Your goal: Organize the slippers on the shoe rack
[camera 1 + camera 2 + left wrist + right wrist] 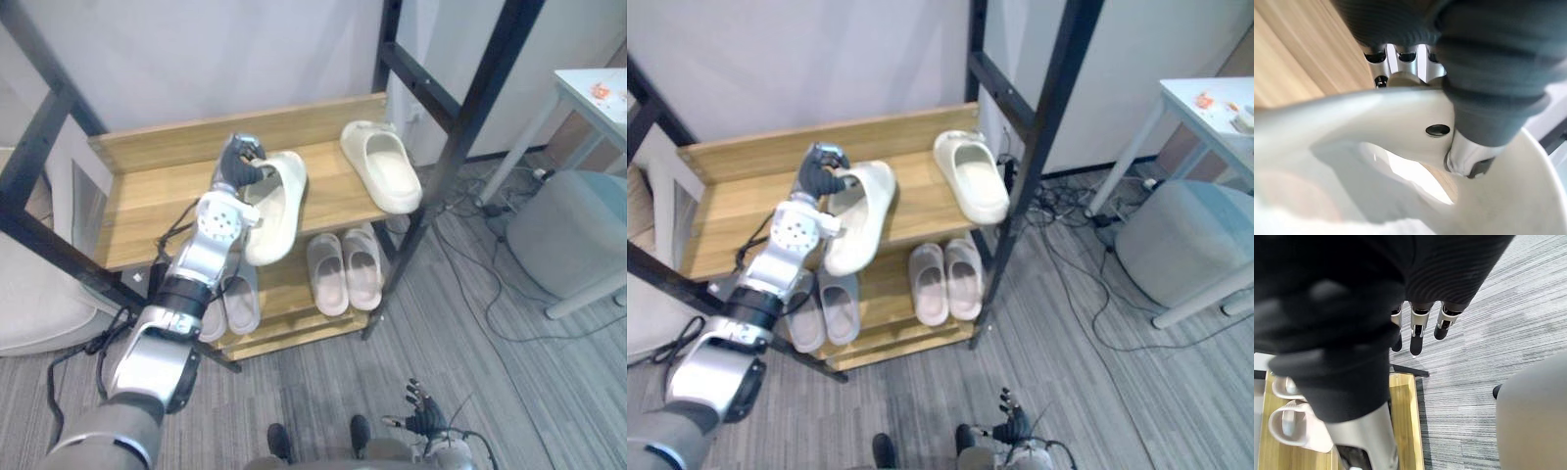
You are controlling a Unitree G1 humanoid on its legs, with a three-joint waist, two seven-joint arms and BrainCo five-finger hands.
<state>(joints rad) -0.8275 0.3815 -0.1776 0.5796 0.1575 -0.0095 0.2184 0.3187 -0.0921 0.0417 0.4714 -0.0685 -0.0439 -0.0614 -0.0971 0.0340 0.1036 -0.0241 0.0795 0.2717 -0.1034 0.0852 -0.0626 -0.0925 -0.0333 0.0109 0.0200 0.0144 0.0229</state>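
Left eye view, slipper (279,211) overhanging shelf (147,206) edge

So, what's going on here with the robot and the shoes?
The left hand grips a cream slipper by its strap at the top shelf, one end overhanging the front edge. A second cream slipper lies on that shelf to its right. A pink pair and a grey pair sit on the lower shelf. The right hand hangs open beside the robot's body.
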